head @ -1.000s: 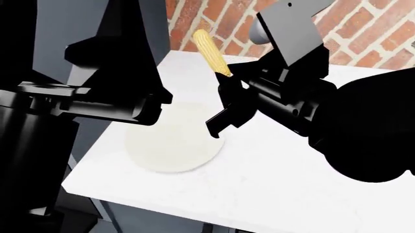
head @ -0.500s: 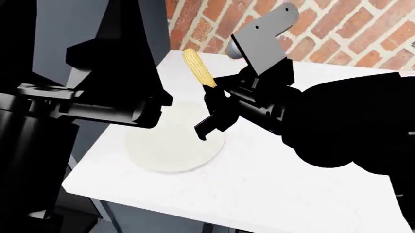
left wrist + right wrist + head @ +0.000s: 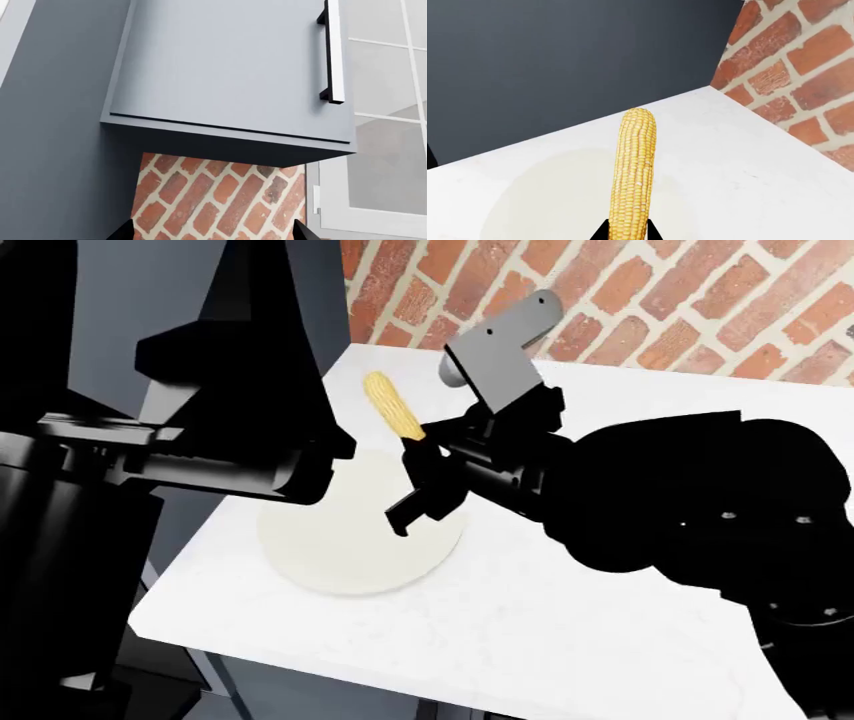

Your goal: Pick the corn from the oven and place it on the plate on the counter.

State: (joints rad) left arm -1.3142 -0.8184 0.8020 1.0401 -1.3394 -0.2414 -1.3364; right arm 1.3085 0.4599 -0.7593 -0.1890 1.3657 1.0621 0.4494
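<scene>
My right gripper (image 3: pixel 424 448) is shut on the thick end of the yellow corn (image 3: pixel 394 405). It holds the cob in the air, tip slanting up and away, above the far rim of the plate (image 3: pixel 350 545). In the right wrist view the corn (image 3: pixel 634 170) runs out from between the two black fingertips over the cream plate (image 3: pixel 540 200) on the white counter (image 3: pixel 747 165). In the left wrist view my left gripper (image 3: pixel 212 235) is open and empty, its tips wide apart and facing a brick wall. The oven is out of view.
The left arm (image 3: pixel 227 455) hangs over the counter's (image 3: pixel 601 630) left edge beside the plate. A brick wall (image 3: pixel 694 310) backs the counter. A dark grey panel (image 3: pixel 560 60) stands at its left end. A grey upper cabinet (image 3: pixel 227 70) with a black handle (image 3: pixel 330 50) hangs above.
My right gripper has carried the corn left and lower, from over the back of the counter to above the plate's far rim. The left arm has not moved.
</scene>
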